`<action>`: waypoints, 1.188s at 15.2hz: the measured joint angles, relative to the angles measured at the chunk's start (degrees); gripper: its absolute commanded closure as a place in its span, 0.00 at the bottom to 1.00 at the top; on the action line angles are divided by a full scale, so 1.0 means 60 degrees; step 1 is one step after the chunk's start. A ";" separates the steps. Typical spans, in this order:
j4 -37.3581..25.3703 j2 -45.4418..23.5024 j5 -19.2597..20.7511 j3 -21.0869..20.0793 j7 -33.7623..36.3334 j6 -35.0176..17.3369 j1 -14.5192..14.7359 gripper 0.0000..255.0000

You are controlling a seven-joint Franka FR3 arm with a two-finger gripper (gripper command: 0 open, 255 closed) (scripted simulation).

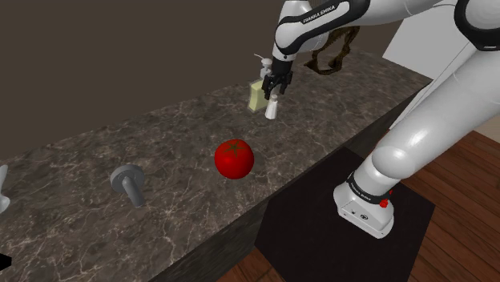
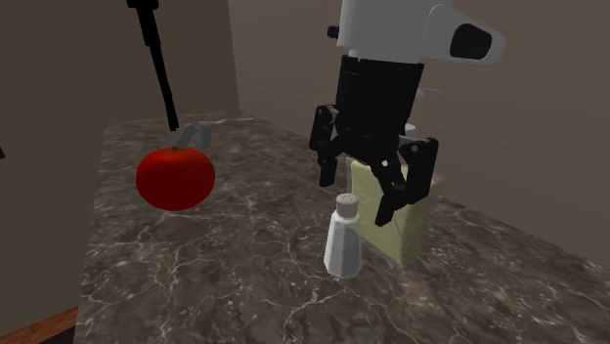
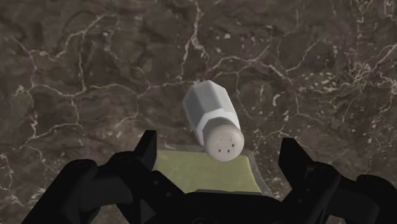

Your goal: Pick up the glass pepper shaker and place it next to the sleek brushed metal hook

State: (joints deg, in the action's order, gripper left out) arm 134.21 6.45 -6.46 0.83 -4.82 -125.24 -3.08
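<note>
The pepper shaker (image 1: 272, 106) (image 2: 343, 235) (image 3: 213, 118) is a small pale grey faceted bottle with a perforated cap, upright on the dark marble counter (image 1: 176, 136). My gripper (image 1: 276, 82) (image 2: 357, 198) (image 3: 221, 153) hangs just above it, open, its fingers (image 3: 147, 149) apart on either side of the cap without touching. The grey hook (image 1: 128, 183) (image 2: 196, 133) lies with its round base tipped up towards the shoulder view's left, past a red tomato (image 1: 234, 158) (image 2: 175, 178).
A yellow-green pump bottle (image 1: 256, 94) (image 2: 401, 220) (image 3: 203, 172) stands right behind the shaker. A brown looped object (image 1: 332, 48) lies at the counter's far end. A white thing (image 1: 2, 188) shows at the shoulder view's left edge. The counter's front edge drops to a wooden floor (image 1: 465, 208).
</note>
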 measured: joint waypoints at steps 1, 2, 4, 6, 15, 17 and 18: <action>0.0086 -0.0009 -0.0010 -0.0011 0.0007 -0.0098 0.0010 0.00; 0.0130 -0.0030 -0.0016 -0.0012 0.0000 -0.0163 0.0012 0.00; 0.0151 -0.0064 -0.0022 -0.0014 -0.0004 -0.0221 0.0014 0.00; 0.0156 -0.0072 -0.0024 -0.0015 -0.0004 -0.0234 0.0015 0.00; 0.0154 -0.0061 -0.0020 -0.0008 -0.0004 -0.0249 0.0010 1.00; 0.0158 -0.0054 -0.0019 -0.0007 -0.0004 -0.0245 0.0009 1.00; 0.0152 -0.0061 -0.0019 -0.0007 -0.0003 -0.0245 0.0010 1.00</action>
State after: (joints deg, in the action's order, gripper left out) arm 135.12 6.08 -6.58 0.78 -4.84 -126.71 -3.02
